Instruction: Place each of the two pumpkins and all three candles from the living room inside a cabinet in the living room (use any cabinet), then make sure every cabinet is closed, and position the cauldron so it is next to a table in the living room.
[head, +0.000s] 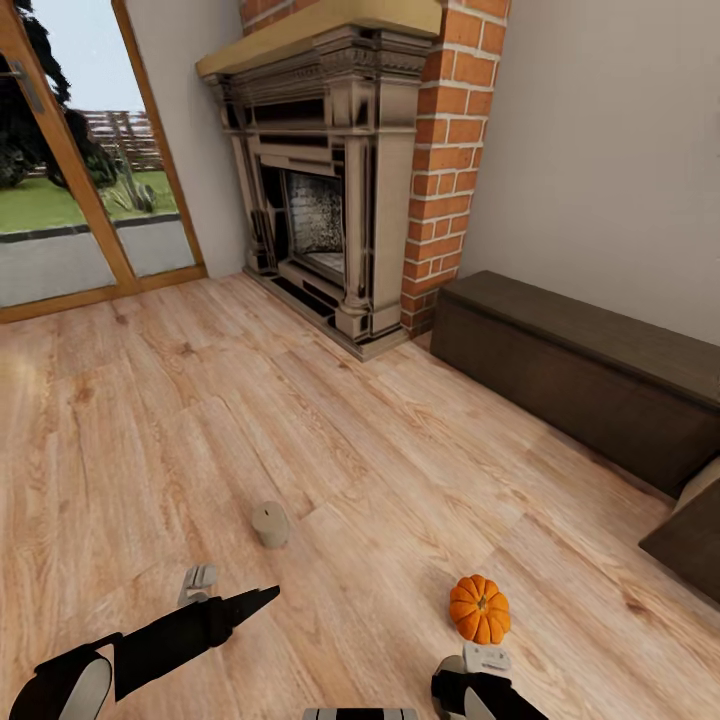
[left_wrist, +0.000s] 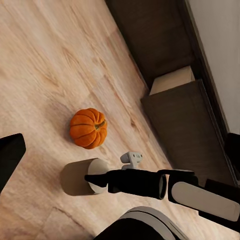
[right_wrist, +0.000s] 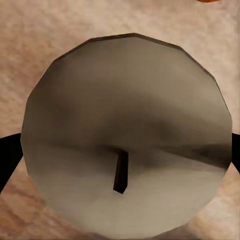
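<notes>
The candle sits right under the right gripper, just beside the pumpkin. Dark fingers stand apart on both its sides; whether they already press, I cannot tell. I would close centred on the wick, low on the body. The left wrist view adds the cabinet with its open drawer beyond the pumpkin. Whether the left gripper is closed is unclear.

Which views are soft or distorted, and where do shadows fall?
Head view: sharp, wide-angle; fireplace leans, bright daylight at the glass door, faint shadow by the candle. Left wrist view: crisp; soft shadow under the pumpkin. Right wrist view: candle top very close, blurry, faceted rim, grey shading bands across it.
</notes>
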